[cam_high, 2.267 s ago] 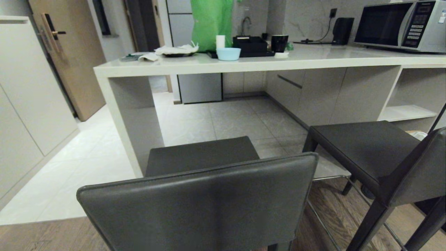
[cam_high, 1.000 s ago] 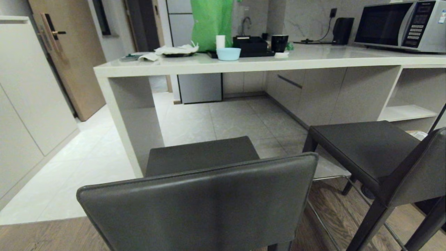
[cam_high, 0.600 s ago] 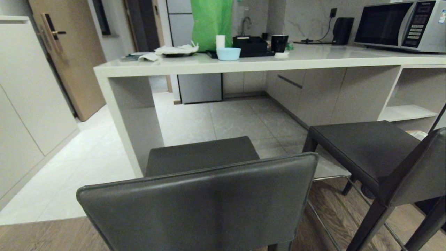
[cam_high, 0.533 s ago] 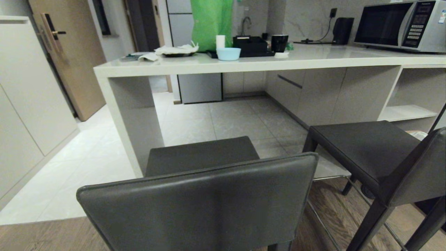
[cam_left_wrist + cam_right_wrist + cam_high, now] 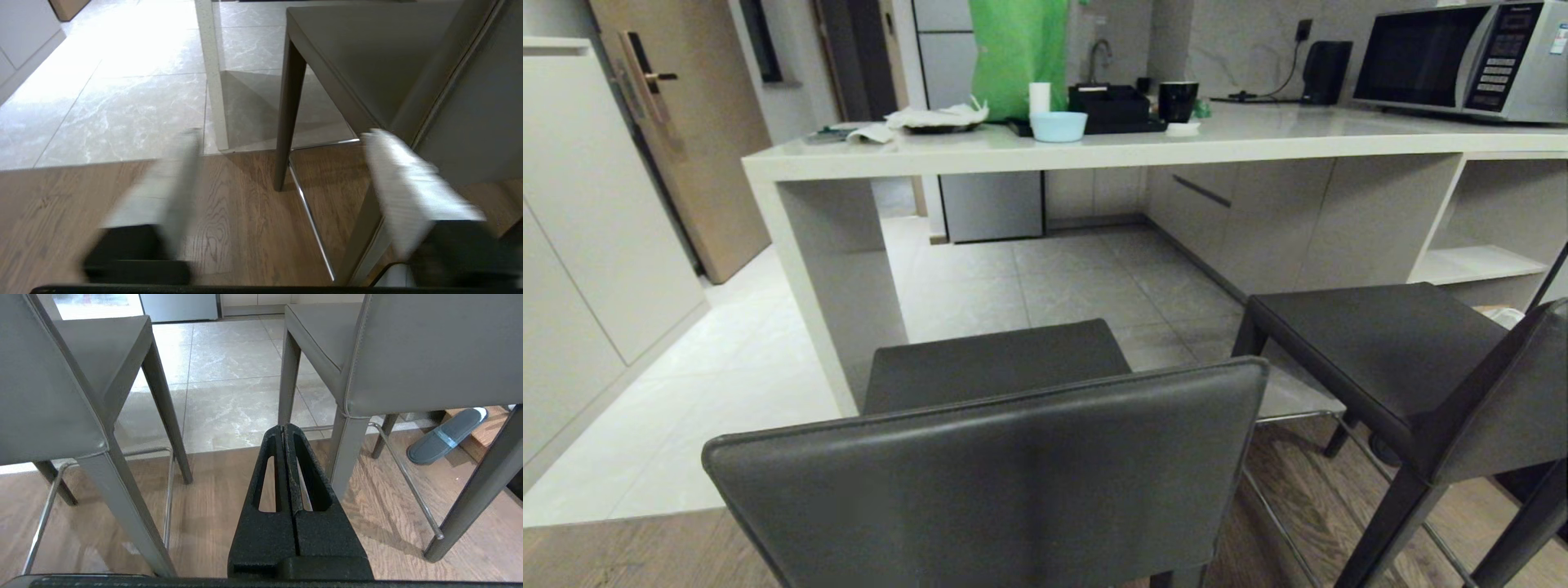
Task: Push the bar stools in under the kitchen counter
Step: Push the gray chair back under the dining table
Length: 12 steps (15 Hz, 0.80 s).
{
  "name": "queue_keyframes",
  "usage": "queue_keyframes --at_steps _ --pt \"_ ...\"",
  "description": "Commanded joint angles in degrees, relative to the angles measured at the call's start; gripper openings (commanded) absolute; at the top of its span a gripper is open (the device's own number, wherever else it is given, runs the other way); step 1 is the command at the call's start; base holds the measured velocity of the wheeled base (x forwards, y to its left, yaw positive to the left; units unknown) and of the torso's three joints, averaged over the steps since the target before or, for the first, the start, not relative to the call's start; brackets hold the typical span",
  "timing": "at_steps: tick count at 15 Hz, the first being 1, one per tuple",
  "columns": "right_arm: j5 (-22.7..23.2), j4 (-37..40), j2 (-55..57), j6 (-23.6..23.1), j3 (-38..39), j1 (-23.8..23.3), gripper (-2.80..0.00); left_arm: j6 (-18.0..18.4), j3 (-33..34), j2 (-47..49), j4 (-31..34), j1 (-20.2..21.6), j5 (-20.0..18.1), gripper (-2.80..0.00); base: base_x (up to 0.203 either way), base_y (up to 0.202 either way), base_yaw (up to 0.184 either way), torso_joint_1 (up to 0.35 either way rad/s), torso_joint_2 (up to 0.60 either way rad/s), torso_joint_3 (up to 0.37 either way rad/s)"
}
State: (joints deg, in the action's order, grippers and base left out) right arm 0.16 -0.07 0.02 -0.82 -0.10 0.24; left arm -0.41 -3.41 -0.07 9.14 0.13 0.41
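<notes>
Black and pressed tight together, the right gripper's (image 5: 284, 430) fingers hold nothing; it hangs low over the wooden floor (image 5: 212, 522), pointing into the gap between the two bar stools. Its partner, the left gripper (image 5: 282, 163), has its pale fingers (image 5: 402, 183) spread wide and blurred, empty, beside the left stool's front leg (image 5: 288, 118) and thin metal footrest (image 5: 312, 216). Neither gripper shows in the head view. Both stools stand out from the table (image 5: 1094, 151), backrests toward the robot: the left stool (image 5: 992, 457) sits close in front, its seat short of the table's side panel (image 5: 837, 278); the right stool (image 5: 1405, 359) stands angled, near the white open shelves (image 5: 1474, 261). On the table top sit a light blue bowl (image 5: 1058, 126), a black cup (image 5: 1178, 100), a green bag (image 5: 1017, 53) and a microwave (image 5: 1462, 61). A grey slipper (image 5: 447, 435) lies on the floor beyond the right stool.
</notes>
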Motion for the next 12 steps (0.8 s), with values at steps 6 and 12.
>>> queue_keyframes --at_steps 6,12 --pt "0.0 0.0 0.0 -0.1 0.0 0.0 -2.80 -0.3 0.2 0.1 -1.2 0.0 0.2 -2.80 0.000 0.000 0.000 0.000 0.00 0.000" --pt "0.0 0.0 -0.1 -0.1 0.0 0.0 -2.80 -0.2 0.2 0.1 -1.1 0.1 0.1 -2.80 0.000 0.000 0.000 0.000 0.00 0.000"
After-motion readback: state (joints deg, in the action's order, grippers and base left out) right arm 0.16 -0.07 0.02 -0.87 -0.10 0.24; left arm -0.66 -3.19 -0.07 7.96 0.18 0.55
